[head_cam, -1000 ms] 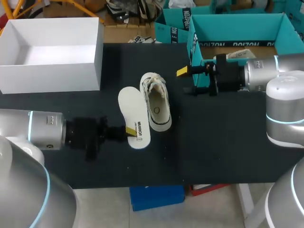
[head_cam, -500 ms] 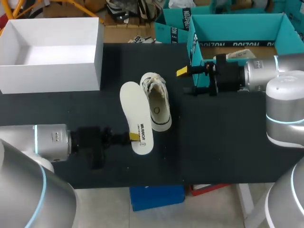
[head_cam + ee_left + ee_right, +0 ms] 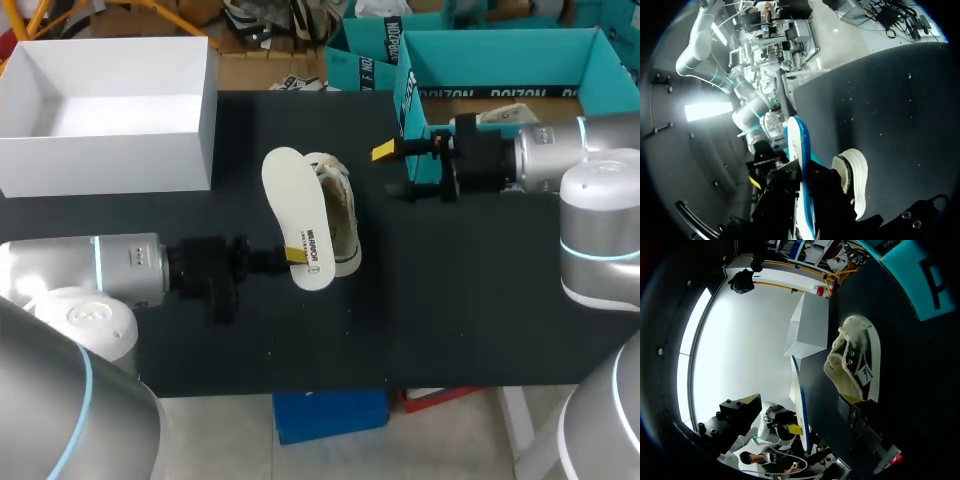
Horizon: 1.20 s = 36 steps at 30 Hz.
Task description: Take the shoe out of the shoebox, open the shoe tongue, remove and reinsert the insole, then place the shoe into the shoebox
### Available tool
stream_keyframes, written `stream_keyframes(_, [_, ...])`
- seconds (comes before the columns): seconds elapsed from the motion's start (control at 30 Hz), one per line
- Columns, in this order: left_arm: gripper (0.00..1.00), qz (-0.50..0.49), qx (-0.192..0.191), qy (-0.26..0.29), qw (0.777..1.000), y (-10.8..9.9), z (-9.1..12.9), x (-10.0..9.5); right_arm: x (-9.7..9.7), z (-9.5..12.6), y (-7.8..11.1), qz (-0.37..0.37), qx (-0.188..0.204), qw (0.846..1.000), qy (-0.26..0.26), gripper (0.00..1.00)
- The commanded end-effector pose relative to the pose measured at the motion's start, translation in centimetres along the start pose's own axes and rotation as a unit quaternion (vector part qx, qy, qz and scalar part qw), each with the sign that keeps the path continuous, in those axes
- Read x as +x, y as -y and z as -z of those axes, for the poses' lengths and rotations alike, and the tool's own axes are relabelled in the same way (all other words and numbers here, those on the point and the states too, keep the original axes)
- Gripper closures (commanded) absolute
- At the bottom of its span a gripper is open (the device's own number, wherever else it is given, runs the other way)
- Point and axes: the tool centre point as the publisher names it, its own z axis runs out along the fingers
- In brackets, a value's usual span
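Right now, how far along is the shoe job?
Done: the shoe is out on the table, and the insole is out of it. In hand: the left gripper holds the insole roughly flat near the shoe; the right gripper hangs open, apart. Left: reinsert the insole, then box the shoe.

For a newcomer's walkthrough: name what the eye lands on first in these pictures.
The white insole stands out mid-table, gripped near one end by the left tool and held roughly flat right by the white shoe. The right tool hangs open beside the teal shoebox. An open white box sits at the table's far left corner.
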Motion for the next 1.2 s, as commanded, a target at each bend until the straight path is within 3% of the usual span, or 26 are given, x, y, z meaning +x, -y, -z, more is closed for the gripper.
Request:
stream_keyframes(0.03, [1.00,0.003,0.003,-0.001,1.000,-1.5,-1.5,0.0,-0.1,-0.2,0.0,0.000,-0.002,1.000,0.000,0.00])
stream_keyframes(0.3, [1.00,-0.002,-0.004,-0.004,1.000,-3.1,-2.6,-0.6,-0.1,-0.2,0.0,0.000,-0.002,1.000,0.000,0.00])
stream_keyframes(1.0, [1.00,0.000,-0.004,-0.003,1.000,-3.2,-2.7,-0.7,-0.1,-0.2,0.0,0.000,-0.002,1.000,0.000,0.00])
stream_keyframes(1.2, [1.00,0.000,-0.004,-0.003,1.000,-3.2,-2.7,-0.7,-0.6,-1.3,-0.4,0.034,0.055,0.998,-0.018,0.00])
